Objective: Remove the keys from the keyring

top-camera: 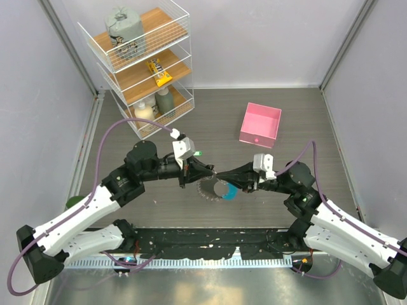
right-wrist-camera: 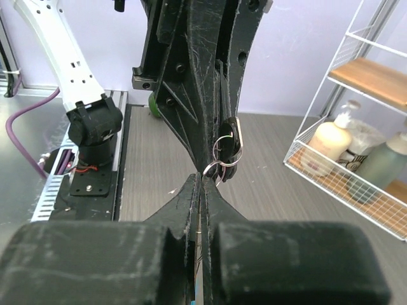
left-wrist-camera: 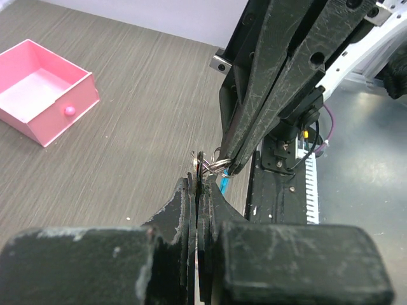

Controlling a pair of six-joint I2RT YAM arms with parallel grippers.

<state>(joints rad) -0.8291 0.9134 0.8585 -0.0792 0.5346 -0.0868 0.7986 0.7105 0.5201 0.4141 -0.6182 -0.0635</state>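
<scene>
My two grippers meet tip to tip above the table's middle. The left gripper (top-camera: 215,173) (left-wrist-camera: 199,184) is shut on a flat key (left-wrist-camera: 199,164) seen edge-on; in the right wrist view that key has a black tag (right-wrist-camera: 234,136) and hangs from a small silver split ring (right-wrist-camera: 220,168). The right gripper (top-camera: 224,175) (right-wrist-camera: 203,181) is shut on the thin keyring wire right by that ring. Under the tips sits the rest of the keyring with its blue band (top-camera: 232,192) (left-wrist-camera: 224,184) and a ridged, coil-like edge.
An open pink box (top-camera: 261,124) (left-wrist-camera: 41,92) sits on the table at the back right. A white wire shelf (top-camera: 143,63) (right-wrist-camera: 362,146) with bottles stands at the back left. The arm bases line the black rail (top-camera: 210,244) at the near edge.
</scene>
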